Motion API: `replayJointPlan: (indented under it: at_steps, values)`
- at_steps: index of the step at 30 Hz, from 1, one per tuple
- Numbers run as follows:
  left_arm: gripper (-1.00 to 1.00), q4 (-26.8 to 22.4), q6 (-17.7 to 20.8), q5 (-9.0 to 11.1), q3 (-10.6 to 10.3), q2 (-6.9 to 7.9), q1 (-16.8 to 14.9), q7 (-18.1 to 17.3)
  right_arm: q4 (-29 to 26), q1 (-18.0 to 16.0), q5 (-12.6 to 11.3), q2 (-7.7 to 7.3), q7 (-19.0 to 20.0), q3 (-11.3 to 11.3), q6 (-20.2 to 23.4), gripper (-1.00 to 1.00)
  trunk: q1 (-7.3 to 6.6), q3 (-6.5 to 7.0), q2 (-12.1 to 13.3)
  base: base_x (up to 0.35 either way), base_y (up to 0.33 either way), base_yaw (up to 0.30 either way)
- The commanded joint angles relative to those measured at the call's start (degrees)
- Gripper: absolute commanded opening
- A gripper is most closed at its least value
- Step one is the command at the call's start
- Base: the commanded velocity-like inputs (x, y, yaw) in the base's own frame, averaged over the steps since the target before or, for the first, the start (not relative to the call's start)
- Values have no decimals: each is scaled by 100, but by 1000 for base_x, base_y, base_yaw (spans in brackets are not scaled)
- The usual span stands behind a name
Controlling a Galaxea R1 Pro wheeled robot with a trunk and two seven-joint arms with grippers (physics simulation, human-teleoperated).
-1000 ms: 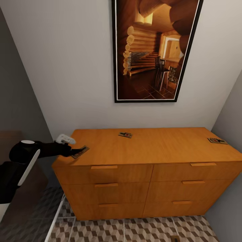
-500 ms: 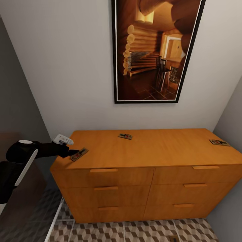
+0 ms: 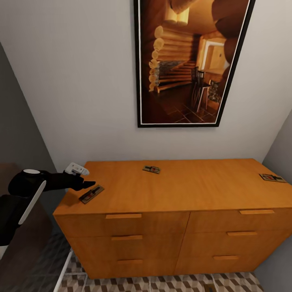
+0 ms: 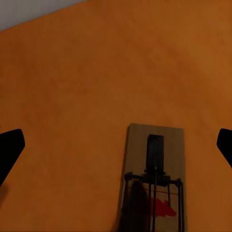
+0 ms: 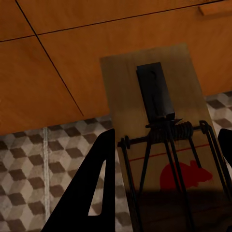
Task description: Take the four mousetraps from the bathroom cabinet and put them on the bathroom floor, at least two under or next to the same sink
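Observation:
Three mousetraps lie on top of the orange-brown cabinet (image 3: 182, 190): one near its left front corner (image 3: 91, 194), one at the back middle (image 3: 151, 169), one at the right end (image 3: 271, 177). My left gripper (image 3: 88, 184) hovers open just over the left mousetrap (image 4: 154, 183), fingers (image 4: 12, 150) spread wide on either side. My right gripper (image 5: 159, 159) is shut on another mousetrap (image 5: 154, 121), held in front of the cabinet's drawer fronts (image 5: 58, 72) above the cube-patterned bathroom floor (image 5: 29, 169).
A large framed picture (image 3: 186, 61) hangs on the wall above the cabinet. Grey walls close in on both sides. A dark brown object (image 3: 24, 243) and a white rail (image 3: 65, 269) stand left of the cabinet. Patterned tiles (image 3: 162, 282) show below the drawers.
The camera has shifted, so the cabinet sits lower in the picture. My left gripper's tips, which touched the left mousetrap, now stand slightly off it; the trap stays on the cabinet top.

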Motion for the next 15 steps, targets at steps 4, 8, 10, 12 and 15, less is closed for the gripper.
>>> replayJointPlan:
  at_steps: [4, 8, 10, 12, 15]
  values:
    - [100, 8, 40, 35, -13, 4, -6, 13, 5, -4, -76, 1, 83, 8, -16, -100, 0, -24, -3, 7, 0, 0]
    - [100, 15, 39, 34, -18, 4, -6, 13, 5, -4, -76, 1, 83, 8, -16, -100, 0, -50, -3, 2, 0, 0]
    - [100, 25, 39, 35, -19, 4, -6, 13, 5, -4, -76, 2, 82, 8, -18, -100, 0, -63, -3, 0, 0, 0]
    - [100, 49, 39, 36, -19, 4, -6, 13, 5, -4, -76, 2, 81, 8, -18, -100, 0, -77, -3, 0, 0, 0]
    - [100, 82, 39, 34, -19, 4, -6, 13, 5, -4, -76, 2, 82, 8, -17, -100, 0, -98, -3, 0, 0, 0]
